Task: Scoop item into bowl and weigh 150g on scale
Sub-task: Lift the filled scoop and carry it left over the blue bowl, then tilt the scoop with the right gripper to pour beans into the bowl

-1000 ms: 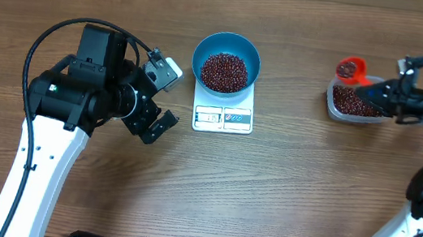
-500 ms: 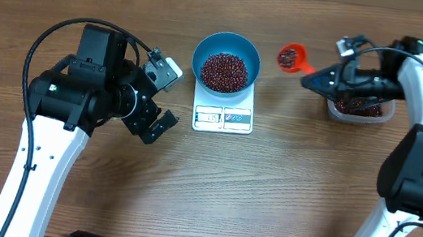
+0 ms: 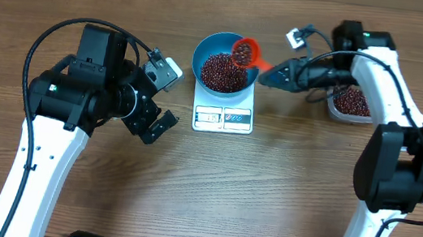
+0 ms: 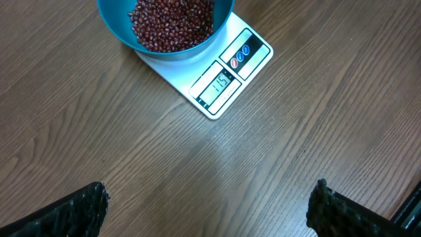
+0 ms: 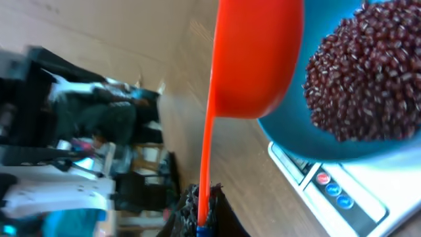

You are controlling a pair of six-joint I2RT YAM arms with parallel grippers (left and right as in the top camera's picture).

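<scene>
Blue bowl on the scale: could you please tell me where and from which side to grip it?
I'd pinch the left rim of the bowl from above, one finger inside. That rim is free; the red scoop in the right pincer hangs over the right side.

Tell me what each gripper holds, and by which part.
Right gripper clamps the orange-red plastic scoop by the far end of its thin handle; left gripper is open, holding nothing.
</scene>
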